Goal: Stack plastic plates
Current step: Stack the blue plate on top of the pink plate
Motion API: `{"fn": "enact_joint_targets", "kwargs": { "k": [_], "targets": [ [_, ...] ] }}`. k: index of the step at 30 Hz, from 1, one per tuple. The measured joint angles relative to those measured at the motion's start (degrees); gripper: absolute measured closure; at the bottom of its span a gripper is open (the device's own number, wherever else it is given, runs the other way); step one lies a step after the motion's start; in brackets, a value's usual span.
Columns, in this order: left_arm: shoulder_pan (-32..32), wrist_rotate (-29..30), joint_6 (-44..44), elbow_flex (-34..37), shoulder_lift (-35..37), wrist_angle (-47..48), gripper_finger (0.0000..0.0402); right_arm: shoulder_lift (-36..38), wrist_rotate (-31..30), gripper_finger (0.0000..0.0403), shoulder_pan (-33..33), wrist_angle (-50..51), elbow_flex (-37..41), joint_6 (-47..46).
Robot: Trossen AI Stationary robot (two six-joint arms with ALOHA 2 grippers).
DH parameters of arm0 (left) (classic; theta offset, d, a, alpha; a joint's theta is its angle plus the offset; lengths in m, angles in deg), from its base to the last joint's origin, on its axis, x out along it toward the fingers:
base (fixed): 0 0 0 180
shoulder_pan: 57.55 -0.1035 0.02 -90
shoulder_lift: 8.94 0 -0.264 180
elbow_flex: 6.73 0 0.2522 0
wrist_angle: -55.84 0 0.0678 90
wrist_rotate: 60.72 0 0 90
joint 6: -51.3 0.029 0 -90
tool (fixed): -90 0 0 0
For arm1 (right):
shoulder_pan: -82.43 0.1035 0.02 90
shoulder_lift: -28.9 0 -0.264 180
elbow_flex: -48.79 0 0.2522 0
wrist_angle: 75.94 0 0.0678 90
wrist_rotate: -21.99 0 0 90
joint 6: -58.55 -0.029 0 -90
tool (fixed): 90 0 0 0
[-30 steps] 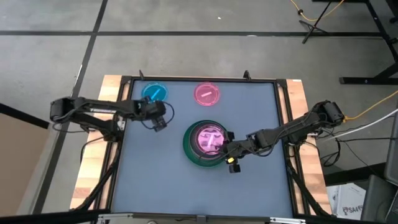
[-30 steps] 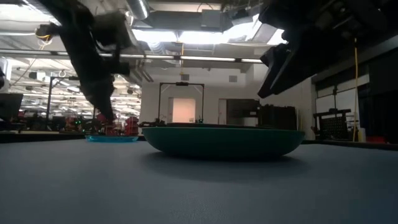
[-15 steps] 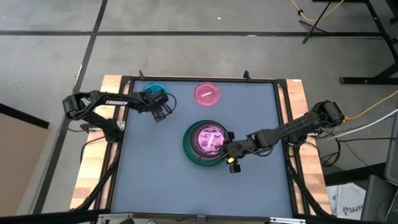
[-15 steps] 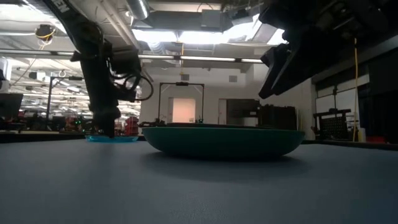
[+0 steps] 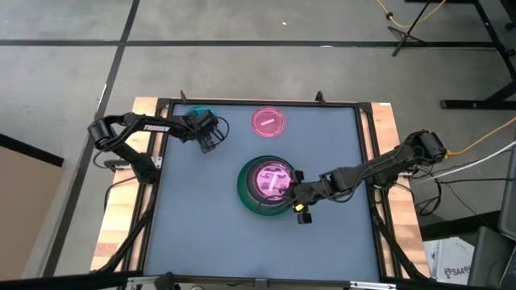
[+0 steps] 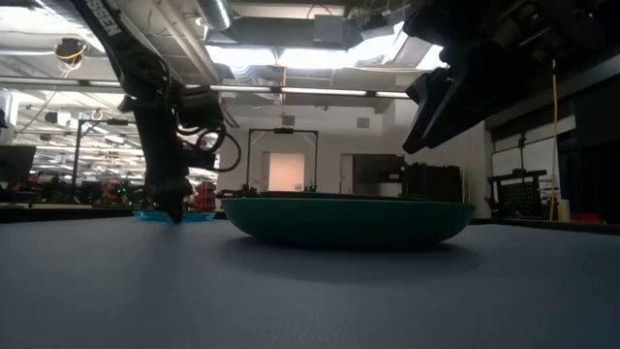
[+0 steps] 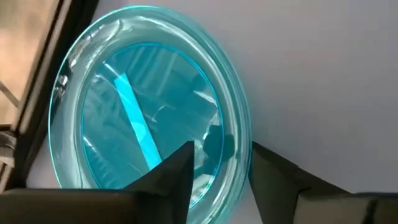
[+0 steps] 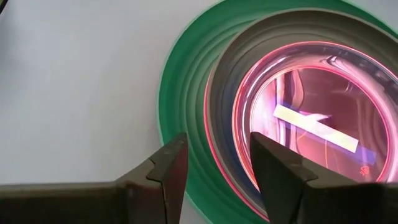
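A small translucent blue plate (image 7: 143, 106) lies flat near the table's far left corner (image 5: 193, 115). My left gripper (image 7: 221, 149) is down at its near right side, open, with one finger inside the rim and one outside. A large dark green plate (image 5: 246, 197) sits mid-table with a pink plate (image 5: 270, 179) lying in it. My right gripper (image 8: 217, 146) hovers open above the green plate's right rim (image 8: 180, 93), raised clear of it in the low view (image 6: 426, 116). Another small translucent pink plate (image 5: 268, 122) rests flat near the far edge. My left gripper comes from above, pointing down, and its fingers (image 7: 180, 168) stand on either side of the blue plate's rim (image 7: 239, 134) at the plate's near right side. Whether they touch the rim I cannot tell. The plate lies flat on the table.
A raised dark frame (image 5: 161, 105) borders the grey table top, close behind the blue plate. Bare grey surface (image 5: 210, 234) spreads across the near half of the table. Cables and stands lie on the floor beyond the table.
My left gripper has moved toward the table's far edge, from the bare surface near the blue plate onto the plate's near right rim, and has come down to table level. The right arm and all plates have kept still.
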Motion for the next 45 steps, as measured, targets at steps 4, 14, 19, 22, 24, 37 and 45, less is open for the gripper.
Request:
{"fn": "enact_joint_targets", "kwargs": {
  "k": [4, 14, 19, 22, 24, 37, 45],
  "targets": [
    [-0.09, 0.35, 0.40, 0.07, -0.10, -0.14, 0.0302, 0.00, 0.00, 0.0238, 0.00, 0.01, 0.00, 0.00],
    [0.48, 0.98, 1.98, 0.17, -0.15, 0.31, 0.0396, 0.00, 0.00, 0.0238, -0.01, 0.02, 0.00, -0.26],
    [4.20, 3.17, 1.94, 0.17, -0.15, 0.87, 0.0399, 0.00, 0.00, 0.0238, 0.00, 0.04, 0.00, -0.28],
    [7.77, 4.89, 1.10, 0.17, 0.39, 1.57, 0.0400, 0.00, 0.02, 0.0238, 0.00, 0.06, 0.00, -0.53],
    [10.20, 5.42, -0.57, 0.13, 1.40, 2.48, 0.0400, 0.00, 0.95, 0.0238, 0.33, 0.21, -0.02, -1.73],
    [30.31, 9.59, -13.24, -10.11, 9.34, 16.33, 0.0401, 0.00, -10.15, 0.0238, 9.98, 0.43, -0.02, -6.09],
    [43.95, 11.98, -16.91, -18.85, 9.34, 17.78, 0.0401, 0.00, -13.48, 0.0238, 14.11, 1.75, -0.02, -10.20]
  ]
}}
